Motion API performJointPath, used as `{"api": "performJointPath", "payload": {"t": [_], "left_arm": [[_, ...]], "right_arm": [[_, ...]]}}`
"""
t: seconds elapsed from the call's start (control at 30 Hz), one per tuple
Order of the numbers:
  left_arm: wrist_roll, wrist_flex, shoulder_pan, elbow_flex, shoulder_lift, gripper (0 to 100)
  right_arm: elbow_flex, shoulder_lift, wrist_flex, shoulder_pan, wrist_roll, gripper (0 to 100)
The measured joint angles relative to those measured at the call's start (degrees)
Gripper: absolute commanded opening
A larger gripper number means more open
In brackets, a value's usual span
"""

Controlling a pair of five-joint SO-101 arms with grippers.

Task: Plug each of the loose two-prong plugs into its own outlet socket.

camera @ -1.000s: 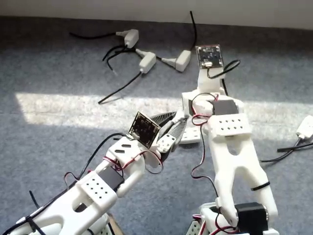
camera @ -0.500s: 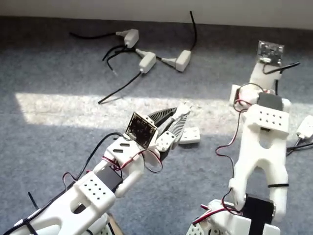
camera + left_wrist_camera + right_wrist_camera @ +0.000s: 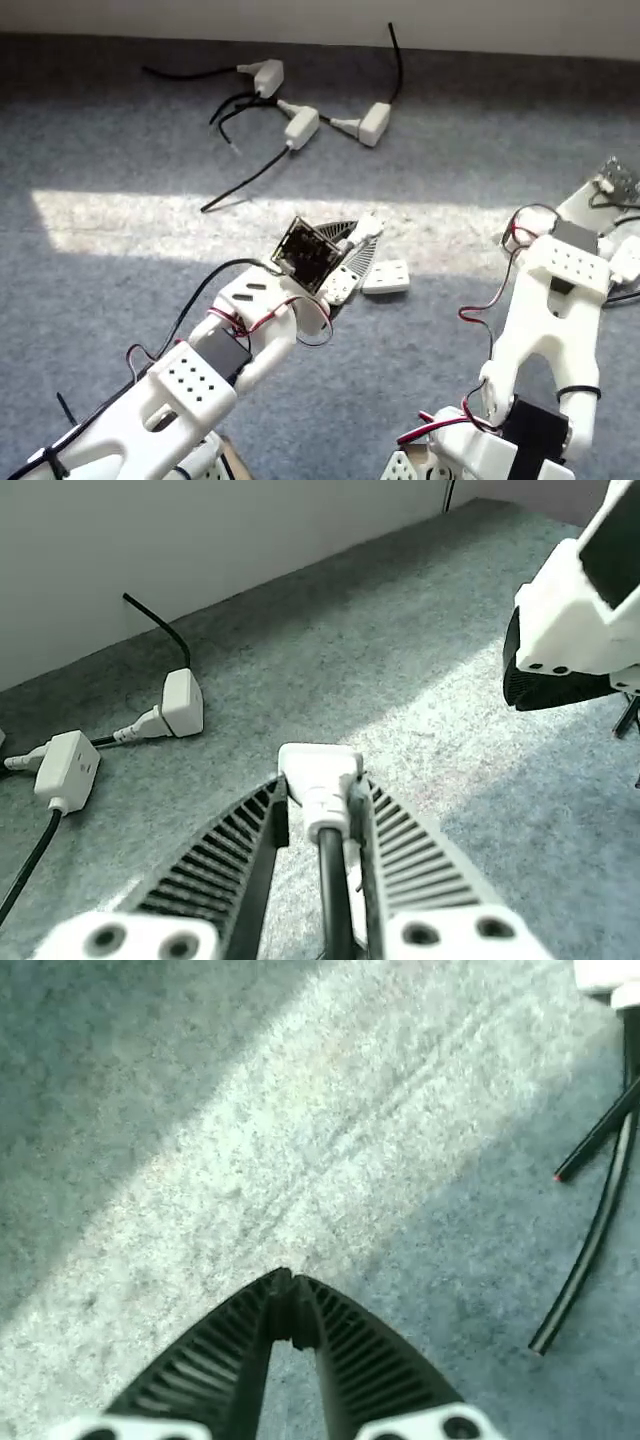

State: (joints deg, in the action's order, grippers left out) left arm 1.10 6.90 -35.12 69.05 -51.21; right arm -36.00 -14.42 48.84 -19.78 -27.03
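Because insertion likely needs it nose-first, the left end effector grips the plug lengthwise. The right end effector is closed, empty.

High camera overlooks carpet; wrist cameras skim it closely past left claw, right claw.

Layout on the surface
The left gripper sits mid-surface with a plug in it. 1 socket block lies just right of it, 3 corded pieces far behind, the right arm at the right edge.
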Motion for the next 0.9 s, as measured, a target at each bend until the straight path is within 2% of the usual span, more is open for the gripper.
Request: {"api": "performJointPath", "payload": {"t": [0.07, 0.17, 0.27, 0.4, 0.57, 0.77, 0.9], "left_arm": [[0.5, 6.9, 0.0, -4.0, 0.0, 1], [1.1, 15.3, 0.0, -9.8, 0.0, 1], [5.9, 22.6, 0.0, -14.8, 0.3, 1], [14.5, 30.3, 0.0, -22.7, 5.4, 1], [22.3, 39.8, 0.0, -37.4, 19.8, 1], [25.0, 56.1, 0.0, -64.2, 40.8, 1], [29.3, 68.5, -0.1, -82.8, 55.3, 1]], "right_arm": [[-7.3, 0.0, -7.8, 0.0, -3.3, 0.6], [-17.2, 0.0, -20.8, 0.0, -4.5, 0.6], [-21.2, 0.0, -29.0, -0.4, -4.8, 0.6], [-21.7, 0.0, -31.0, -0.9, -4.8, 0.6], [-22.2, 0.0, -31.5, -1.0, -4.8, 0.6], [-22.2, 0.0, -31.5, -1.1, -4.8, 0.6], [-22.2, 0.0, -31.5, -1.1, -4.8, 0.6]]}}
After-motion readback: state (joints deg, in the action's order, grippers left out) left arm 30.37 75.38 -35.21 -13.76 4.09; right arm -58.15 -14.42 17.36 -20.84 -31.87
